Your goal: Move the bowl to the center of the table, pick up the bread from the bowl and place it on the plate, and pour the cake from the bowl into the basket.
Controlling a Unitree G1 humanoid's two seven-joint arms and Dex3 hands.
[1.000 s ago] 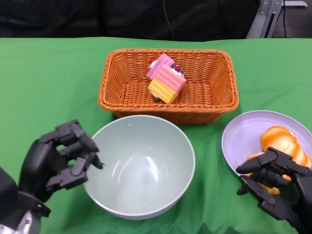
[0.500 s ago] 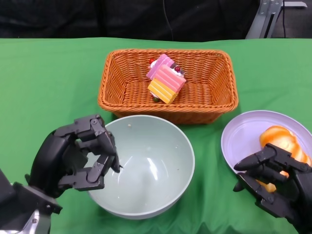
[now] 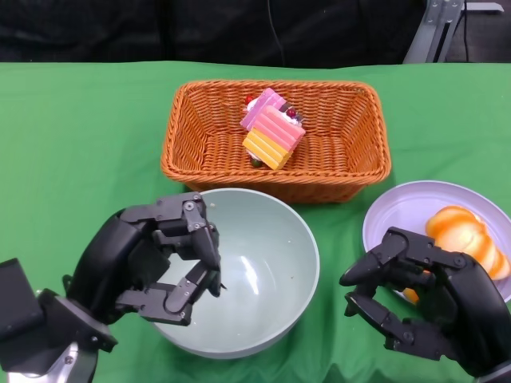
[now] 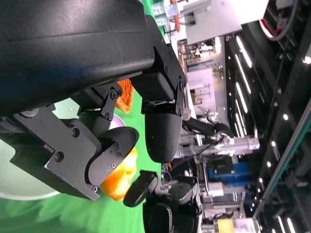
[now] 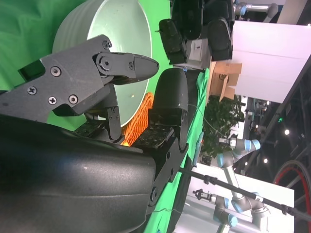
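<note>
The pale green bowl [image 3: 263, 263] stands empty at the middle front of the table. My left hand [image 3: 156, 259] hovers over its left rim with fingers half curled and apart, holding nothing. Behind the bowl, the orange wicker basket [image 3: 351, 132] holds the pink and yellow cake [image 3: 274, 132]. At the right, the lavender plate [image 3: 403, 215] carries the orange bread [image 3: 467, 231]. My right hand [image 3: 419, 299] hangs over the plate's near left edge, fingers spread and empty. In the right wrist view the bowl [image 5: 121, 34] shows beyond my fingers [image 5: 97, 73]. The left wrist view catches the bread [image 4: 120, 182].
Green cloth [image 3: 80, 136] covers the table, with bare cloth to the left of the basket and bowl. The basket nearly touches the bowl's far rim. A dark backdrop runs along the table's far edge.
My left hand has moved right, from beside the bowl to over its left rim. My right hand has moved left and nearer the camera, uncovering more of the bread. Bowl, basket and plate stay put.
</note>
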